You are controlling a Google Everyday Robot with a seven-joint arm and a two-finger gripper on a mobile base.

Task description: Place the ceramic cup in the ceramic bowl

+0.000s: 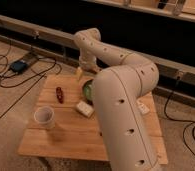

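Observation:
The ceramic cup [44, 118] is small, white and round, and stands upright near the front left of the wooden table [76, 135]. The ceramic bowl [87, 90] is glossy green and sits at mid-table, its right half hidden behind my arm [121, 100]. My gripper [80, 73] hangs over the table's far edge, just behind and left of the bowl, far from the cup. It holds nothing that I can see.
A cream rectangular block [83, 108] lies just in front of the bowl. A small red object [59, 94] lies at the left of the table. A white item [143, 106] peeks out right of my arm. Cables and a blue box [18, 65] lie on the floor at left.

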